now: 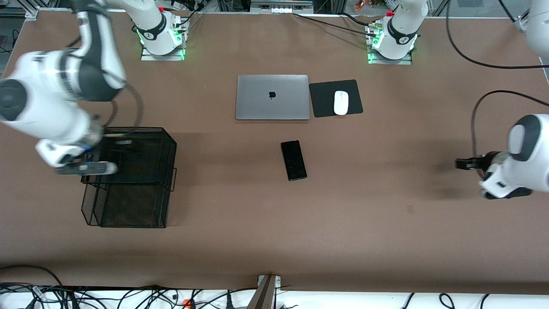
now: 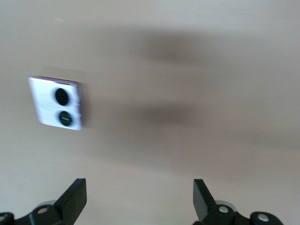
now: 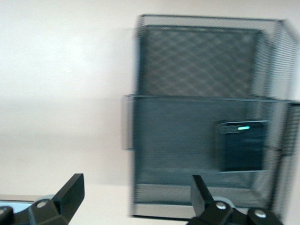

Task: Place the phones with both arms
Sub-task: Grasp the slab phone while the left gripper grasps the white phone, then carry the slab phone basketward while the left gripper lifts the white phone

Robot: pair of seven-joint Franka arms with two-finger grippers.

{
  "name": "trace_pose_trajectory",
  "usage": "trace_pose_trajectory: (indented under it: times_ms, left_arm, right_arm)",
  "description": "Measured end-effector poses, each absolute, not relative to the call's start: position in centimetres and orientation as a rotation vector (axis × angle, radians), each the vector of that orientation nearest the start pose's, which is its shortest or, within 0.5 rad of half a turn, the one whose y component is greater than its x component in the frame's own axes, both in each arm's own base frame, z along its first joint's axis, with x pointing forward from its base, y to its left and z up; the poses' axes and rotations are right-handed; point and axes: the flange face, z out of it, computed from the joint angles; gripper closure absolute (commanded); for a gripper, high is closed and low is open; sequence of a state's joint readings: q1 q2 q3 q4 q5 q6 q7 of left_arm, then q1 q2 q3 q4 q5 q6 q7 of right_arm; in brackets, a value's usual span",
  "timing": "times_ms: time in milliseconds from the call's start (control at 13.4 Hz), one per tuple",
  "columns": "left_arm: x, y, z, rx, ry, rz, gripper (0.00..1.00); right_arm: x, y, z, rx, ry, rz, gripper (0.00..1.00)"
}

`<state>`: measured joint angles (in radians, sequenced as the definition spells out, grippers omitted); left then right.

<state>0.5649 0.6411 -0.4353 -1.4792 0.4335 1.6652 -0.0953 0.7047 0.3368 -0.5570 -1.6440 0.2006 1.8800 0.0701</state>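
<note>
The brown table (image 1: 266, 223) carries everything, with the two white jointed arms reaching from their bases along its edge. The right arm (image 1: 55, 94) bends over the black wire-mesh basket (image 1: 128, 180) at its own end of the table; the left arm (image 1: 525, 154) hangs over bare tabletop at the other end.

The mesh basket is a stepped organiser with two tiers. The right gripper (image 3: 133, 197) hovers just above it, fingers spread wide with nothing between them. In the right wrist view, a small squarish black flip phone (image 3: 243, 146) lies inside the basket's compartment under that gripper, a small teal light showing on its face.

The closed silver laptop (image 1: 272, 97) sits mid-table, between the two grippers and well apart from both. Beside it, toward the left arm's end, a black mouse pad (image 1: 324, 103) holds a white computer mouse (image 1: 341, 102).

The long slim black slab phone (image 1: 294, 160) lies flat on the table, nearer the front camera than the laptop, well apart from either gripper.

The left gripper (image 2: 139, 199) is spread open and empty. Below it, near one fingertip, the small squarish lilac flip phone (image 2: 58, 103) lies flat on the table, two black lenses up.
</note>
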Motion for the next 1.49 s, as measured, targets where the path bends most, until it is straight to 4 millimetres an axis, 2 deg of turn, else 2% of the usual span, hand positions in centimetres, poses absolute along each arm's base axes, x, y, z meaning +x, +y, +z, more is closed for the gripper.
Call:
trace_pose_trajectory:
  times_ms: [149,223,298,446,595,744,893,1041,1264,1488]
  left_arm:
    - [63.6,21.6,29.5,-2.981,-0.08,0.499,0.0]
    - [63.2,23.5,29.1,-3.002,-0.034,0.44,0.0]
    - [62.7,25.1,28.3,-3.02,0.005,0.388,0.0]
    - [61.0,28.1,25.3,-3.057,0.083,0.25,0.0]
    - [59.0,30.4,22.2,-3.085,0.157,0.137,0.0]
    - [57.4,32.1,19.9,-3.108,0.209,0.116,0.0]
    - [56.7,32.8,19.0,-3.118,0.212,0.122,0.0]
    - [56.6,32.9,18.9,-3.118,0.201,0.126,0.0]
    - [56.5,33.0,18.8,-3.12,0.11,0.129,0.0]
    - [56.1,33.9,18.6,-3.11,-0.007,0.119,0.0]
  right_arm:
    - [61.6,22.5,42.3,-3.158,-0.09,0.076,0.0]
    - [61.1,27.2,41.3,-3.173,-0.107,0.058,0.0]
    - [60.5,31.9,40.3,-3.184,-0.118,0.036,0.0]
    - [59.1,40.3,38.0,-3.188,-0.112,-0.014,0.0]
    - [57.4,46.8,36.1,-3.142,-0.128,-0.068,0.0]
    - [55.3,51.8,34.2,-3.075,-0.196,-0.104,0.0]
    - [52.9,55.4,32.4,-3.041,-0.269,-0.139,0.0]
    - [51.0,57.5,30.6,-3.033,-0.326,-0.152,0.0]
    - [49.6,59.2,27.0,-3.029,-0.4,-0.18,0.0]
    - [49.7,59.4,22.8,-3.027,-0.443,-0.225,0.0]
